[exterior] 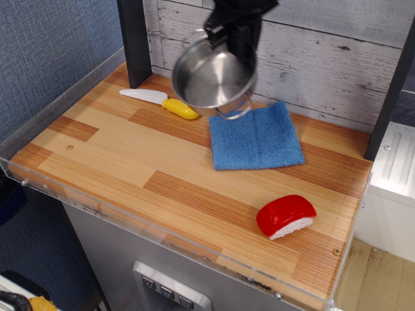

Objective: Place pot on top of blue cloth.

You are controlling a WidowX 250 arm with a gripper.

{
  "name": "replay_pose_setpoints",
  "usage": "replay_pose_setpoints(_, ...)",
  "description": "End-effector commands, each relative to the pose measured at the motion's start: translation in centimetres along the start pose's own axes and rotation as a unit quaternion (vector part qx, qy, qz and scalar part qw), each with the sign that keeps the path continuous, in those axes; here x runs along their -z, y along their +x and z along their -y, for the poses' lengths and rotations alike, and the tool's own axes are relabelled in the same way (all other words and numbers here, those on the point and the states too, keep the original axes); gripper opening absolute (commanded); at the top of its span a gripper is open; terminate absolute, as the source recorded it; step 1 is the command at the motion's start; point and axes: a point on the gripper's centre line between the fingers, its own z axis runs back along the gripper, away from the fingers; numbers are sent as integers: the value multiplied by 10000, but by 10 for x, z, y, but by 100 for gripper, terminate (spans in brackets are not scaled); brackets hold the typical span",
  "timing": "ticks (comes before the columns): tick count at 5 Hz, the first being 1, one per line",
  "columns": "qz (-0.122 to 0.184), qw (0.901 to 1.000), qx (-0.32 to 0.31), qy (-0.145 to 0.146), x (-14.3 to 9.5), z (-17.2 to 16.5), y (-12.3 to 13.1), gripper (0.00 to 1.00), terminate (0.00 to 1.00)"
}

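The shiny steel pot (213, 72) hangs in the air, tilted with its opening toward the camera, above the back of the table and just over the blue cloth's far left corner. One wire loop handle hangs below it. My black gripper (235, 29) is shut on the pot's upper rim, one finger showing inside the pot. The blue cloth (255, 137) lies flat on the wooden table at the centre right, with nothing resting on it.
A knife with a yellow handle (164, 102) lies at the back left of the table. A red and white sushi piece (285, 216) sits near the front right. A dark post (133, 40) stands at the back left. A clear rim (162, 234) edges the table.
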Motion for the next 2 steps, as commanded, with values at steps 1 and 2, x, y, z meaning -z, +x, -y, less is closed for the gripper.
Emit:
replay_pose_setpoints(1,-74,9994,333,-56,4,8,-22,0,0)
replay_pose_setpoints(2,-131,9985,536,1,16,7,-34,0,0)
